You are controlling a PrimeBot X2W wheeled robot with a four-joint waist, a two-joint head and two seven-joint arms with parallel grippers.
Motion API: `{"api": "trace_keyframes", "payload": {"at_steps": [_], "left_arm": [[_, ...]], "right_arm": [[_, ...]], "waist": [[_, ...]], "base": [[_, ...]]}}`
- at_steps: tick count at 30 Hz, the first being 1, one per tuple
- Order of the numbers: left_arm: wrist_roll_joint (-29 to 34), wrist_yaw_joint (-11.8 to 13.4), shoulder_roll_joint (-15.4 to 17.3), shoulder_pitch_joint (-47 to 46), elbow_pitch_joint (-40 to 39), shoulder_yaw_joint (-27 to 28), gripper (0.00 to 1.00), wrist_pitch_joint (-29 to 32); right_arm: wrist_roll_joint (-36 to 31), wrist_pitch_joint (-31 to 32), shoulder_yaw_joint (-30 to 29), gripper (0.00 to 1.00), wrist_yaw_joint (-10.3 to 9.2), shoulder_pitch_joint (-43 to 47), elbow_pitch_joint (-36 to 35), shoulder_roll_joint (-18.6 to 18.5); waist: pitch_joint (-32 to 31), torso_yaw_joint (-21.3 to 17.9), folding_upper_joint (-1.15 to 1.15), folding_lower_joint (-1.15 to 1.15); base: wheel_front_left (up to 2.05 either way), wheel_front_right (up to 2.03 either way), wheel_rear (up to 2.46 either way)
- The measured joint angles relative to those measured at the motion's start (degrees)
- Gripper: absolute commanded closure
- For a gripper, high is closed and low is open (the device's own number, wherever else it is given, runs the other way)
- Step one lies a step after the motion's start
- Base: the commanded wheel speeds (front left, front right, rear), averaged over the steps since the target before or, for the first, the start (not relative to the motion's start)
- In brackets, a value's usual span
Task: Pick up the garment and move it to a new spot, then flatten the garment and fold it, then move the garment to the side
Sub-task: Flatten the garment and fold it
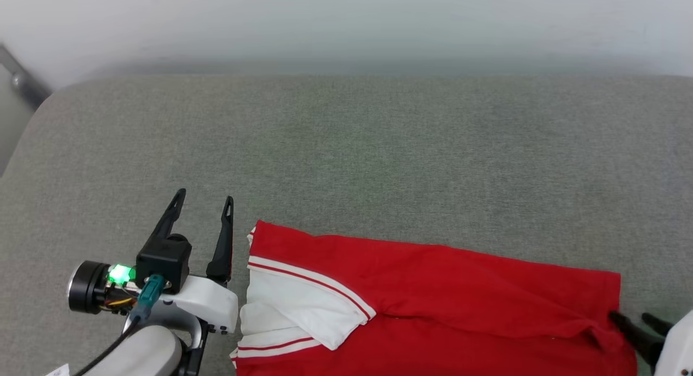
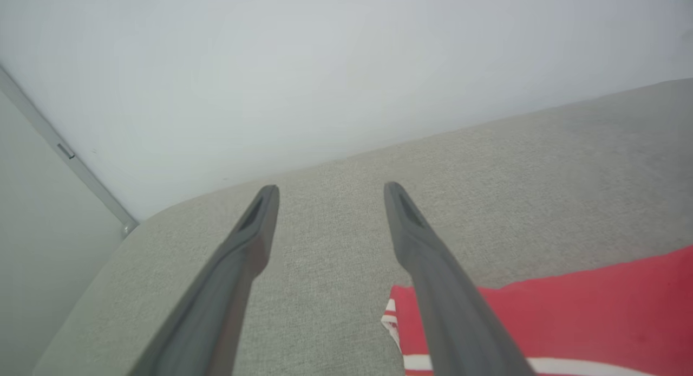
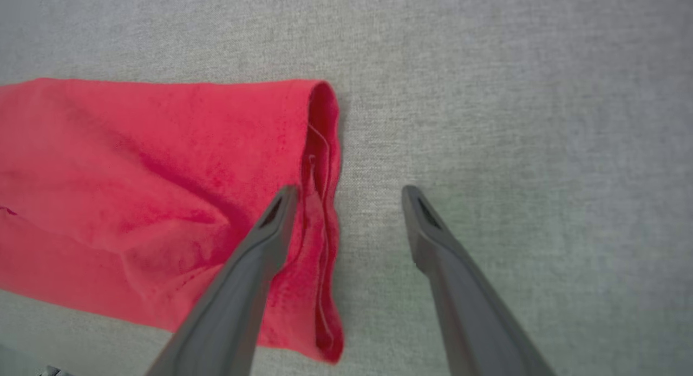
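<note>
One garment [image 1: 460,289] lies lengthwise left to right, hem [image 1: 616,297] rightward.

Grey fabric surface [image 1: 346,148], white wall [image 1: 346,24]

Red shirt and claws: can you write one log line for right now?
garment: folded over, lying on grey cushion | left claw: open, empty, beside sleeve end | right claw: open, empty, at hem end

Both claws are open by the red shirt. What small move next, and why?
Probably close the right claw on the hem of the garment: its open jaws straddle that edge, and the shirt lies as a long strip, not yet folded short.
</note>
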Motion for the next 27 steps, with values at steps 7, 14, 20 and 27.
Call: {"api": "trace_keyframes", "payload": {"at_steps": [7,14,20,27], "left_arm": [[6.95,1.32,-5.25,7.55,-1.9,10.82,0.0,-0.07],[14.97,-0.07,-11.66,14.66,-3.05,20.19,0.0,-0.08],[21.01,-2.11,-17.06,19.78,-3.74,27.21,0.0,-0.08],[27.69,-4.7,-22.48,24.43,-4.64,33.22,0.0,-0.08]], "right_arm": [[2.18,3.11,2.22,0.0,0.0,-0.27,1.35,1.71],[4.25,5.39,4.8,0.0,-0.11,-0.39,1.51,1.22],[5.44,6.65,6.55,1.0,-0.11,-0.56,1.3,0.57],[6.45,7.38,6.91,1.0,0.01,-0.63,0.85,-0.62]], "waist": [[0.96,1.13,0.0,0.0],[1.26,1.98,0.0,0.0],[0.62,1.96,0.0,0.0],[-0.75,1.58,0.0,0.0]], "base": [[0.0,0.0,0.0],[0.0,0.0,0.0],[0.0,0.0,0.0],[0.0,0.0,0.0]]}}
